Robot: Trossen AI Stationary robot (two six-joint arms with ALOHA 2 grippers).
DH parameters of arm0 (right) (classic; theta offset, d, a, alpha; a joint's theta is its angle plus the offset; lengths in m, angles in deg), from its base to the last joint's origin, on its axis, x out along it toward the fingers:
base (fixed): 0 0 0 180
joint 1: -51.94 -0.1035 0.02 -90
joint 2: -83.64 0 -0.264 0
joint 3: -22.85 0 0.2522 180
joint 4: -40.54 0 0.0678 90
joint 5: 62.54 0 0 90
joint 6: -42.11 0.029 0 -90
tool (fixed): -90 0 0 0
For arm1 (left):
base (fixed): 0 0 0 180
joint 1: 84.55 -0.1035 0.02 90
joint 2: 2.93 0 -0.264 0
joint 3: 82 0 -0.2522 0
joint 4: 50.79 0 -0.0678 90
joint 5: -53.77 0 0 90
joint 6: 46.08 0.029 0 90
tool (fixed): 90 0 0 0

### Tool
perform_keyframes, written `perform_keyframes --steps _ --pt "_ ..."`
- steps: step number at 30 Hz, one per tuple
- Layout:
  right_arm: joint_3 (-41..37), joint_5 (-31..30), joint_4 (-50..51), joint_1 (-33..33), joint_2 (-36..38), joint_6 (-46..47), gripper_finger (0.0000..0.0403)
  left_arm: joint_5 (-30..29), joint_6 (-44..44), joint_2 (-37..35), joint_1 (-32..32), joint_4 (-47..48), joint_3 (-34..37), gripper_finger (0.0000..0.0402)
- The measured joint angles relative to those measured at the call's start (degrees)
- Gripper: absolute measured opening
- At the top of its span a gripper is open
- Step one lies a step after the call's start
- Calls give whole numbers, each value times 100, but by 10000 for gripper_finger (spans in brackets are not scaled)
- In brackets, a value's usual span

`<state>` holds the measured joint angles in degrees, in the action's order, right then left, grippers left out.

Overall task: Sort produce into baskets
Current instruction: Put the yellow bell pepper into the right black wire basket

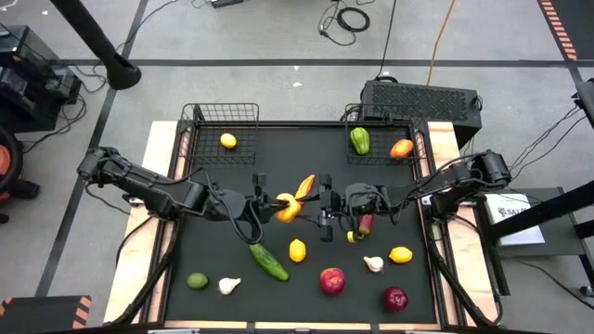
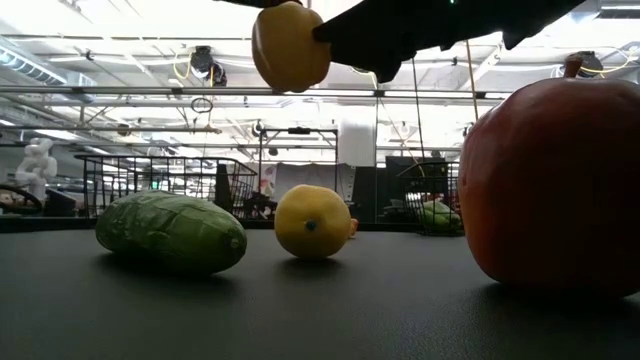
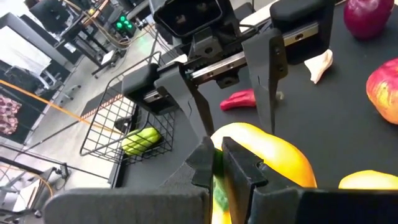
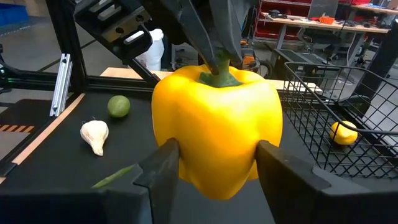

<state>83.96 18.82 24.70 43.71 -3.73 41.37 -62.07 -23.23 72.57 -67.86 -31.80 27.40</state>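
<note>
A yellow pepper [image 4: 216, 127] hangs above the middle of the black mat; it also shows in the high view [image 1: 288, 208] and at the top of the low view [image 2: 290, 45]. My left gripper [image 3: 216, 163] is shut on its green stem. My right gripper [image 4: 217, 168] is open and faces it from the table's right, one finger on each side of the pepper's body. The left basket [image 1: 221, 125] holds a lemon [image 1: 227, 141]. The right basket [image 1: 385, 139] holds a green pepper [image 1: 359, 140] and an orange-red fruit [image 1: 401, 147]. My left gripper pinches the pepper's green stem [image 4: 219, 70] between its two fingers [image 4: 208, 37], slanting down from the table's left. The pepper hangs below them, stem up, lifted clear of the mat. My right gripper's fingers [image 4: 163, 167] flank the pepper's lower sides; I cannot tell whether they touch it.
On the near half of the mat lie a cucumber [image 1: 267, 261], lemons [image 1: 297, 250] [image 1: 401, 254], a lime [image 1: 197, 280], garlic bulbs [image 1: 228, 285] [image 1: 373, 263], a red apple, a red onion and a red chili [image 1: 365, 223]. A black perforated box [image 1: 422, 97] stands behind the right basket.
</note>
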Motion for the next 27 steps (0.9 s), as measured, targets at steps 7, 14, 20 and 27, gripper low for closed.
perform_keyframes --steps 7,14,20,27 --pt "0 0 -2 0 0 1 177 -11 -2 0 0 2 0 20" --pt "4 -2 38 0 4 1 176 -13 -52 0 2 2 0 26" --pt "22 -46 20 7 7 2 175 -249 -304 7 4 55 0 65" --pt "22 -42 47 9 9 3 175 -246 -302 9 4 232 0 36"
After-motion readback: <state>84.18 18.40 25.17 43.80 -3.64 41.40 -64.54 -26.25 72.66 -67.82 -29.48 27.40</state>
